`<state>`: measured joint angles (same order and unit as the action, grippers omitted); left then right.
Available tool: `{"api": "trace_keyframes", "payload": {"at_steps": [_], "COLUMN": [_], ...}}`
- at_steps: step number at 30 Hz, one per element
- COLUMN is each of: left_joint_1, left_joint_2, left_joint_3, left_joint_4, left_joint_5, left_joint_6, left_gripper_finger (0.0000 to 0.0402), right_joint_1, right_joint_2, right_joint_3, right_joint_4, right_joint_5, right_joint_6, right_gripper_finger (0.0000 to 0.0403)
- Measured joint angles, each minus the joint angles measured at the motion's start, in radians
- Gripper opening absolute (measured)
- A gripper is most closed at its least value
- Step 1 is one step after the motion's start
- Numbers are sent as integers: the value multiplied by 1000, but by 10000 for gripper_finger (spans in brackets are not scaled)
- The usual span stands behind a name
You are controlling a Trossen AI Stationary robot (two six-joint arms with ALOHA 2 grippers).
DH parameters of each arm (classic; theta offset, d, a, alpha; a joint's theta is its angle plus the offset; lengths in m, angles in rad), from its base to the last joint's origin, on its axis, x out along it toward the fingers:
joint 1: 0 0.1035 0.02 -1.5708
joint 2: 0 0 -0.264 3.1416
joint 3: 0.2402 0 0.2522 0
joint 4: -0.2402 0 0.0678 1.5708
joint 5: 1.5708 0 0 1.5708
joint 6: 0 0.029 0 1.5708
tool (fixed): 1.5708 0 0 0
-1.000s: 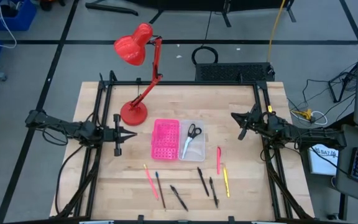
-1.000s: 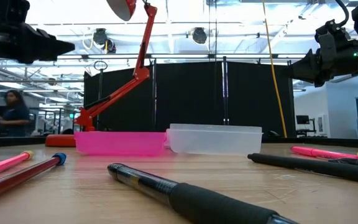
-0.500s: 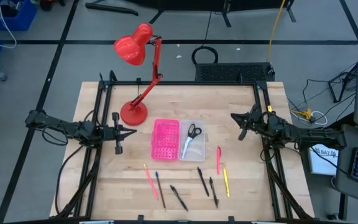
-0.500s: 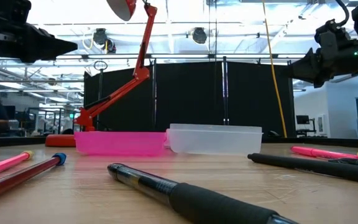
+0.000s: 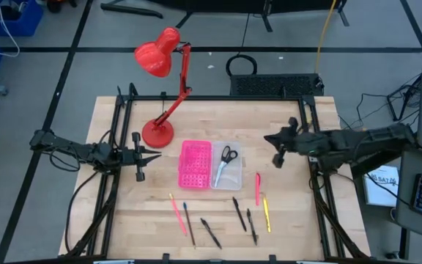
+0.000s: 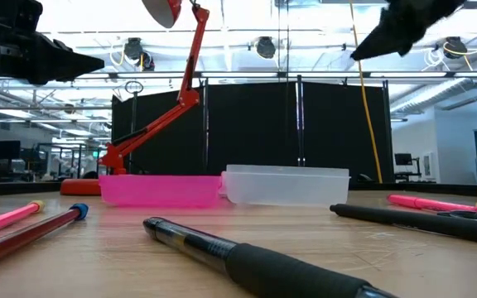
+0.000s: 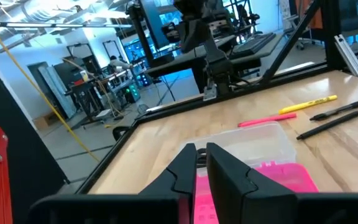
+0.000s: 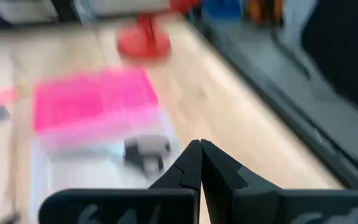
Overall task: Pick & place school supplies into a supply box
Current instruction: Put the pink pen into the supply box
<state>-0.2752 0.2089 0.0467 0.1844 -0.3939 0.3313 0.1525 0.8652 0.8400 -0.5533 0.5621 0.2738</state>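
The clear supply box (image 5: 226, 166) lies mid-table beside a pink perforated tray (image 5: 195, 163). Black-handled scissors (image 5: 225, 159) lie inside the box. Pens and pencils lie flat on the wood nearer the front edge: a pink one (image 5: 176, 212), dark ones (image 5: 211, 233) (image 5: 239, 213), another pink one (image 5: 257, 188) and a yellow one (image 5: 266, 213). My left gripper (image 5: 157, 155) hovers left of the pink tray, pointing level, its fingers (image 7: 185, 163) a narrow slit apart and holding nothing. My right gripper (image 5: 267, 139) hangs high, right of the box, shut, tipped down toward it (image 8: 201, 149).
A red desk lamp (image 5: 160, 59) stands on its round base (image 5: 157, 133) at the far left, its arm leaning over the table. Black frame rails (image 5: 119, 147) run along both sides. Bare wood lies between the trays and the pens.
My right gripper has risen well above the table and swung toward the trays, tipping its fingers downward; it has stayed shut. The supplies, the box and the pink tray have not moved.
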Motion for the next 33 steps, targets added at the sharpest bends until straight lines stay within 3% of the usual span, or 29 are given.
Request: {"api": "trace_keyframes", "payload": {"at_steps": [6, 14, 18, 22, 27, 33], "left_joint_1": [0, 0, 0, 0, 0, 0], "left_joint_2": [0, 0, 0, 0, 0, 0], "left_joint_3": [0, 0, 0, 0, 0, 0], "left_joint_4": [3, 1, 0, 0, 0, 19], "left_joint_5": [0, 0, 0, 0, 0, 0], "left_joint_6": [2, -1, -4, -46, -98, -64], "left_gripper_finger": [46, 47, 47, 47, 47, 47], "right_joint_1": [72, 202, 282, 330, 326, 288], "right_joint_2": [365, 677, 763, 814, 834, 835], "right_joint_3": [343, 616, 649, 646, 610, 536], "right_joint_4": [-452, -675, -684, -705, -701, -644], "right_joint_5": [-21, -317, -406, -339, -338, -331], "right_joint_6": [260, 661, 938, 1143, 1245, 1317], "right_gripper_finger": [0, 0, 0, 0, 10, 81]}}
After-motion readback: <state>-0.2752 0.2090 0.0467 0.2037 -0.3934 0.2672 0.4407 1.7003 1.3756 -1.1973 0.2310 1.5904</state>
